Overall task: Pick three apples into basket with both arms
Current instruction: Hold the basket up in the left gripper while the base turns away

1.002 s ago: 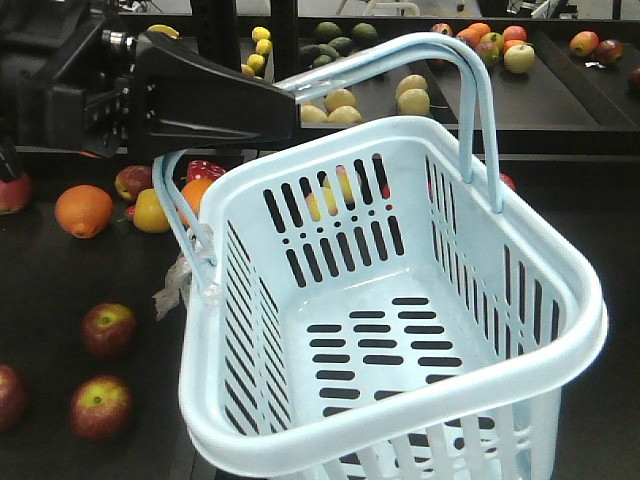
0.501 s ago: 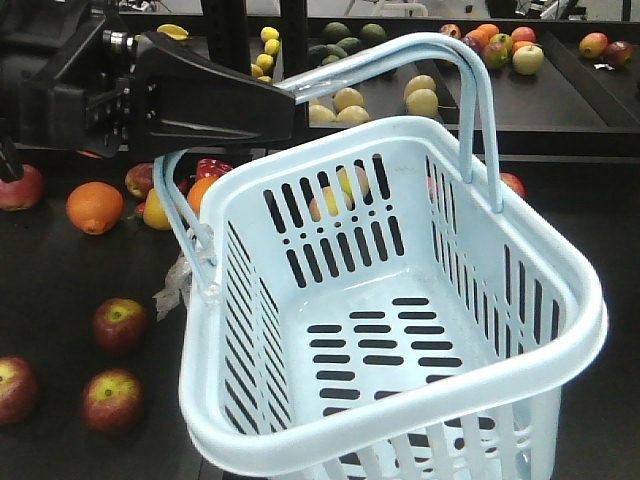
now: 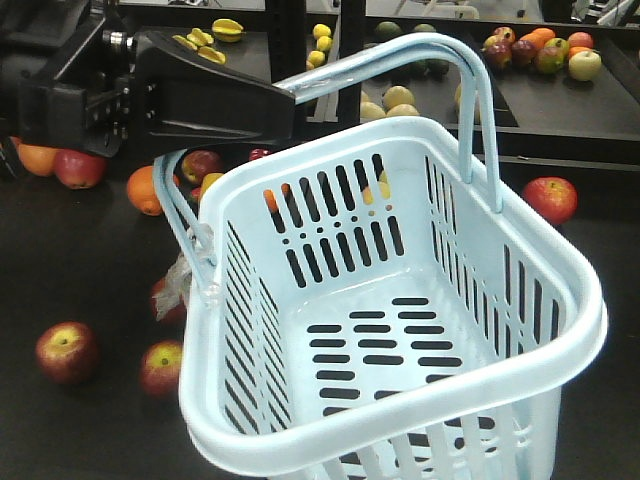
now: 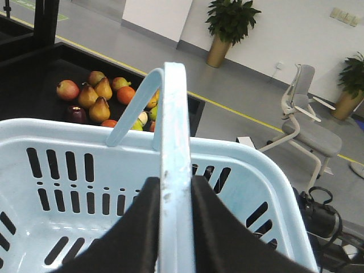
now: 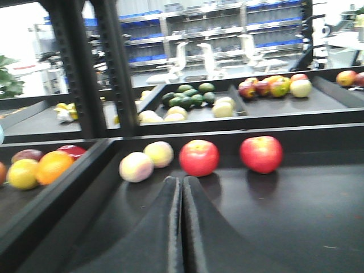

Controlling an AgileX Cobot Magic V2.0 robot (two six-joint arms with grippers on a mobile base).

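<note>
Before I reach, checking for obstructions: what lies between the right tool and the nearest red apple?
Nothing: in the right wrist view, only bare black tray surface separates the right tool from the red apple.

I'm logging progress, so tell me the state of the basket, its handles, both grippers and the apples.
basket: held up, tilted, empty.
left gripper: shut on the raised handle.
right gripper: shut, holding nothing.
apples: lying on the black surface, none in the basket.
</note>
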